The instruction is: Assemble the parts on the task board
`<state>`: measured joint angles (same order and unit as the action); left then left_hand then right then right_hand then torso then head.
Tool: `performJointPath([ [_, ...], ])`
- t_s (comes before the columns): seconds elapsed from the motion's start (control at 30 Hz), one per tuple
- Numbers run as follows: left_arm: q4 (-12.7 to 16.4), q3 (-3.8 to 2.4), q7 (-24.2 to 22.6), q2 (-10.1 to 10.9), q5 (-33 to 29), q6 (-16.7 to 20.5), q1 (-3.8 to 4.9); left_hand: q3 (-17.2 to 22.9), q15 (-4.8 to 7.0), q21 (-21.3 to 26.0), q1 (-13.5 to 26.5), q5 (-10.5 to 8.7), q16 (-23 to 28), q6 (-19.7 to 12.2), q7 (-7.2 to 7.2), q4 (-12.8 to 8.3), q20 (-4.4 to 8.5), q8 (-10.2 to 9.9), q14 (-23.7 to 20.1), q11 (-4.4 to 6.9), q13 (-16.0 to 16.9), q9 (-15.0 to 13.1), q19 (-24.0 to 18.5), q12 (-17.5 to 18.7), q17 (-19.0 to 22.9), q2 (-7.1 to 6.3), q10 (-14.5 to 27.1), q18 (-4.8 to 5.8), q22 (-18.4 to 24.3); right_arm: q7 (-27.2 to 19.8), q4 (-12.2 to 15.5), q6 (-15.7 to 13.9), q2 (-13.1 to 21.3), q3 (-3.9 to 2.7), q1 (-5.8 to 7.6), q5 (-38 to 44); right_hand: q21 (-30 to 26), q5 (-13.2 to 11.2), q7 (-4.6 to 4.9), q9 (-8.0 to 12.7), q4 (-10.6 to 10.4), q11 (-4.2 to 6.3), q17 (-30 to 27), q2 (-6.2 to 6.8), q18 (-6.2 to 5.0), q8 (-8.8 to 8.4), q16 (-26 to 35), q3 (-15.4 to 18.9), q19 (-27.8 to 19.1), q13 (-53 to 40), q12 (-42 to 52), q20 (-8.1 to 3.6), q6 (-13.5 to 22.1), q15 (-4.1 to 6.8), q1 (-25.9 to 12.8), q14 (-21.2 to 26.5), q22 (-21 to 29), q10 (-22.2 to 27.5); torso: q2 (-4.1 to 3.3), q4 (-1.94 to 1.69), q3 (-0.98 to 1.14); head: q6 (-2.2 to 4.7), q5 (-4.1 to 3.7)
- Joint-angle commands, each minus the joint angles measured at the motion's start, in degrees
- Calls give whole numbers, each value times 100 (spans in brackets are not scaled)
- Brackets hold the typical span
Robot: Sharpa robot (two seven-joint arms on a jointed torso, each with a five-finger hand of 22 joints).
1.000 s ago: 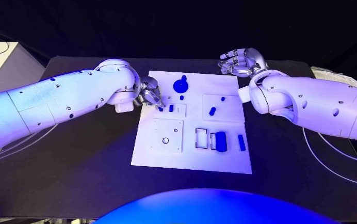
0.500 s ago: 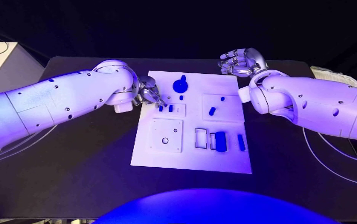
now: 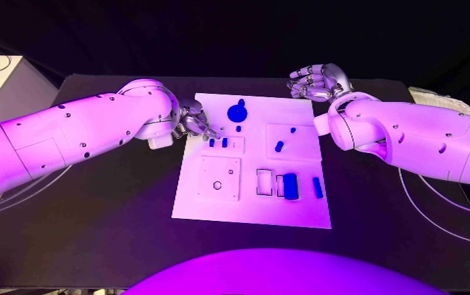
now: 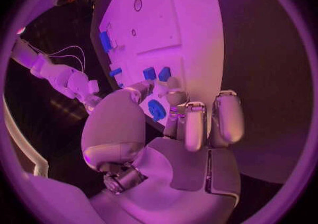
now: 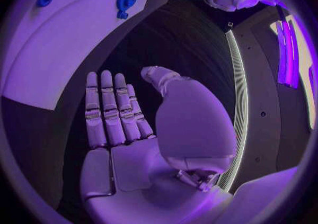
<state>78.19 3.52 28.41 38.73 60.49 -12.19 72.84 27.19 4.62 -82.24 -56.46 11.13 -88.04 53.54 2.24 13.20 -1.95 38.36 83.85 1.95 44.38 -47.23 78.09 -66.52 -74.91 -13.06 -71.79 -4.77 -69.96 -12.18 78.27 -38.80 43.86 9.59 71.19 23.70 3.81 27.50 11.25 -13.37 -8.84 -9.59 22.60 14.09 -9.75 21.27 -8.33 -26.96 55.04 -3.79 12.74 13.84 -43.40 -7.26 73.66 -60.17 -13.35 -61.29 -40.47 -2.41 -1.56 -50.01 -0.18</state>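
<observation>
A: Task board (image 3: 252, 172) lies flat at mid-desk (image 3: 117, 200), white, long side running away from the robot; left hand (image 3: 194, 124) hangs over the far part of its left edge, just beside the two small blue parts (image 3: 217, 143).

B: Fingers there? Wrist view shows left fingers (image 4: 195, 123) curled downward, thumb set apart; whether anything sits between the tips, cannot tell.

A: Agreed; moving right: round blue part (image 3: 237, 112) at the far end of the board, tiny blue peg just below it; square plate (image 3: 217, 178) with a small ring on the left half.

B: Centre-right: slanted blue part (image 3: 279, 146) in a raised square; nearer the robot, an open rectangular frame, then a thick blue block (image 3: 290, 185), then a slim blue bar (image 3: 317, 187).

A: Right hand (image 3: 315, 81) off the board's far-right corner, above the desk; right fingers (image 5: 109, 110) straight and side by side, thumb apart, palm bare, holding nothing.
</observation>
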Motion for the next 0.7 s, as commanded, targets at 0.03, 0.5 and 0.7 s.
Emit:
performJointPath([
  [0.03,88,-39,-138,59,-374,249,0,-58,23,39,-26,-27,21,22,-4,19,32,-33,479,-23,-59,2,-5,11,-1008,-32,-4,48,49,-74,13,91,2,-1,-6,18,12,31,250,10,21,-18,-10,-12,-78,32,37,1,-15,8,27,11,40,-16,-21,15,5,30,-2,1,0,1,3],
  [0.5,367,-196,-2096,275,-1095,1501,1,353,-444,1977,-1869,79,1499,-1054,536,-335,-337,-547,-1007,-528,-1434,383,-2367,1047,1598,96,1925,-554,3305,-80,15,65,21,-1,-9,16,12,34,250,12,23,-18,-18,-18,-78,33,41,-4,-14,8,29,12,41,-16,-25,16,22,32,0,-7,1,1,-25],
  [0.7,418,-119,-2897,150,-214,2112,-43,1064,-600,2062,-2216,40,2088,-1528,674,-888,-505,-1321,-2013,-691,-2162,1332,-2507,1949,2745,-152,2638,-572,3312,-89,16,74,22,-1,-9,5,13,35,249,13,25,-18,-19,-19,-78,34,41,-6,-13,8,29,12,41,-16,-22,15,25,33,-4,1,-3,1,-33],
])
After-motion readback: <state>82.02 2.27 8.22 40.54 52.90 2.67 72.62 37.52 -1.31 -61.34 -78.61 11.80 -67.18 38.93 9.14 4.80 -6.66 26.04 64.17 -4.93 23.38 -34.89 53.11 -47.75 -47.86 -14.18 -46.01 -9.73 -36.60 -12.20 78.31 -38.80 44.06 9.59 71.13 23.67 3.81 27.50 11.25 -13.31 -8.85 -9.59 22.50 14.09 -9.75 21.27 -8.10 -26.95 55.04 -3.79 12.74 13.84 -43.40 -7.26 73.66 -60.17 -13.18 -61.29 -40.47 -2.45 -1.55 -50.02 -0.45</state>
